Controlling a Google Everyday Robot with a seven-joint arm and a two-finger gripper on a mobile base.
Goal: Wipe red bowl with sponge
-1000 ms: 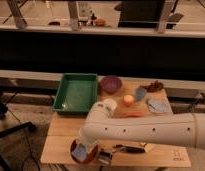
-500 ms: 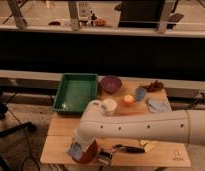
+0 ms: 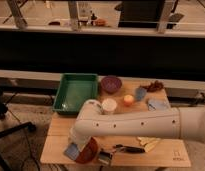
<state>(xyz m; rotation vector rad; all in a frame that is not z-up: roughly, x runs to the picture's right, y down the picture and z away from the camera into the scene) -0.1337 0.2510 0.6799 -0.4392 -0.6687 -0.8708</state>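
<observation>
1. At 7 o'clock corner of table (image 3: 161,153): gripper (image 3: 76,147) closed, seemingly clamping sponge (image 3: 71,152).
2. Tilted red bowl (image 3: 90,151) touches sponge at its 3 o'clock; sponge is moving the other way.

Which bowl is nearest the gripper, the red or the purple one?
The red bowl, at the table's front edge, right beside the gripper and its sponge. The purple bowl sits at the back beside the green tray.
</observation>
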